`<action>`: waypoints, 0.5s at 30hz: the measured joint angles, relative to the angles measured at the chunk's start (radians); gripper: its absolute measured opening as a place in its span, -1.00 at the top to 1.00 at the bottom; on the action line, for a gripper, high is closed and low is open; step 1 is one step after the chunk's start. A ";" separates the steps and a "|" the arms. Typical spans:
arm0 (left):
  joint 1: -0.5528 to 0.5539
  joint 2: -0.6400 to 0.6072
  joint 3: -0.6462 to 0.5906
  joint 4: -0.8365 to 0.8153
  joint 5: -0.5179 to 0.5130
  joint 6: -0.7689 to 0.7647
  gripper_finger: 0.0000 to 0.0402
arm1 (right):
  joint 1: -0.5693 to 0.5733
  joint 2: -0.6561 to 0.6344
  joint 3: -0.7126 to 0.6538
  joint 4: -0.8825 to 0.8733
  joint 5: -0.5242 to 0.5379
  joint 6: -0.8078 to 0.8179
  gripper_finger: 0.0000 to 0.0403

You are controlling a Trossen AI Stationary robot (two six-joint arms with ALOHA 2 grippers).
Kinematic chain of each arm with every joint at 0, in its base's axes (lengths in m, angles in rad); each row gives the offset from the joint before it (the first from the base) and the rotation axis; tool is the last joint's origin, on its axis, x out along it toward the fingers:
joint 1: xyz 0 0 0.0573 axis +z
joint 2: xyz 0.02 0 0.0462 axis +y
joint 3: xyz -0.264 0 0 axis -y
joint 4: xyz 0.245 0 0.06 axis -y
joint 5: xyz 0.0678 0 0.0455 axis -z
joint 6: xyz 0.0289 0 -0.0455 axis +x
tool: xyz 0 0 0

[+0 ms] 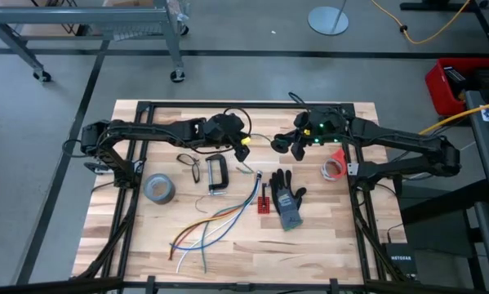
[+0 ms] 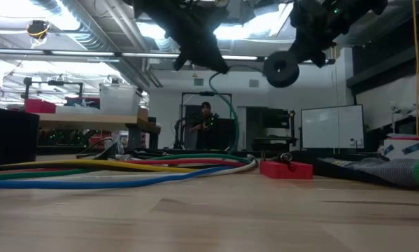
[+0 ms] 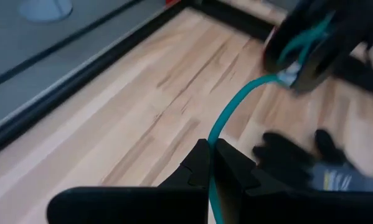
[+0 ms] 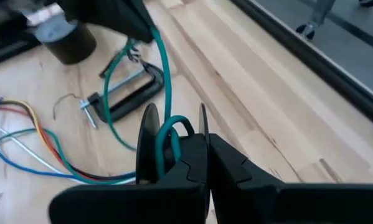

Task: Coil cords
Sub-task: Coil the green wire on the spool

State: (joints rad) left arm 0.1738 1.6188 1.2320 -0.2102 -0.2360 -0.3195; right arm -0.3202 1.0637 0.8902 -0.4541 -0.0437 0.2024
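Observation:
A thin green cord runs through the air between my two grippers above the table's far middle. One end is wound on a small black spool. My right gripper is shut on that spool, which also shows in the right wrist view. My left gripper is shut on the cord a short way from the spool. Beyond my left gripper the cord's loose length hangs in a curve down toward the table. My left gripper pinches the green cord's free run between its two fingers, which lie across the cord. The cord is lifted clear here and curves over to the spool. My right gripper holds the round spool by its rim between its two fingers. Green loops show on the spool. It is lifted clear of the table.
Below lie a black C-clamp, a grey tape roll, a dark glove, a small red block, loose coloured wires and a red tape roll. A person stands in the room behind.

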 joint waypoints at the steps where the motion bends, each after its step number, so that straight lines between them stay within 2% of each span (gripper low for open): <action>1: 0.000 0.000 0.000 0.025 0.000 0.009 1.00 | 0.000 0.010 0.000 0.001 0.000 0.000 0.99; 8: -0.001 0.000 0.000 0.149 0.051 0.008 1.00 | 0.000 0.090 0.000 0.024 0.051 0.000 0.99; 15: -0.010 0.000 0.000 0.159 0.076 -0.049 1.00 | -0.001 0.156 0.000 0.131 0.063 0.001 0.99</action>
State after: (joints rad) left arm 0.1641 1.6188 1.2320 -0.0507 -0.1596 -0.3685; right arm -0.3214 1.2197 0.8902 -0.3230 0.0193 0.2029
